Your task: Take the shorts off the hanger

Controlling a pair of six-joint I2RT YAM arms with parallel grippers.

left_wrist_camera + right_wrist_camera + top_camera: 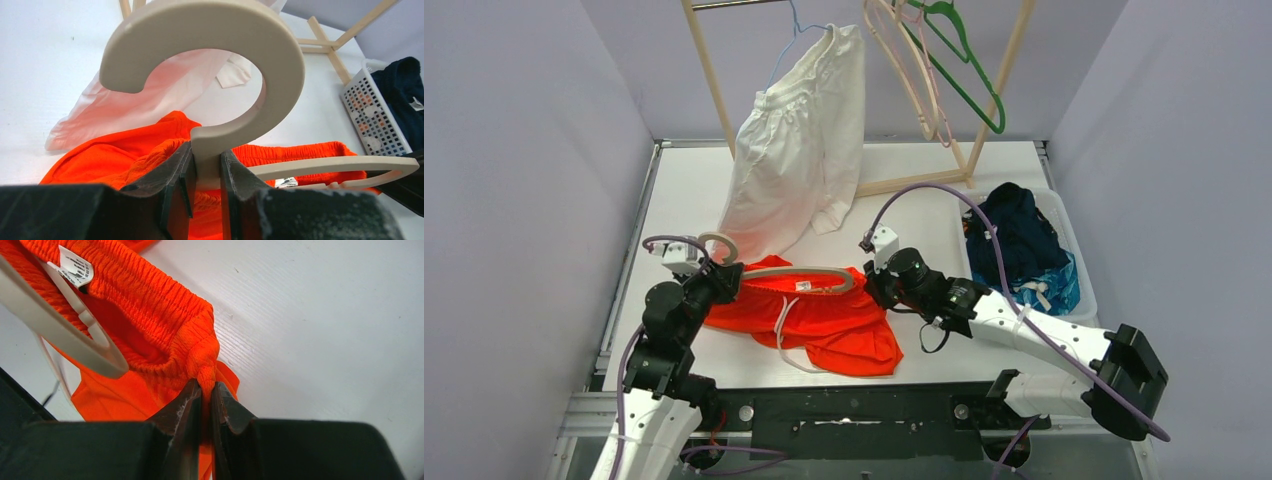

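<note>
Bright orange shorts (824,330) lie on the white table (684,190), their waistband still round a beige hanger (796,272). My left gripper (724,282) is shut on the hanger's neck just below its big hook (210,60); the pads (182,165) press both sides of the neck. My right gripper (879,288) is shut on the right corner of the orange waistband (200,347). In the right wrist view the hanger's end (60,330) sits inside the waistband, left of that gripper (202,390). White shorts (799,150) hang from a pale blue hanger on the rack.
A wooden rack (984,110) stands at the back with bare pink and green hangers (944,60). A white basket (1074,240) at the right holds navy and blue shorts (1019,240). The white shorts' hem rests on the table behind the orange pair.
</note>
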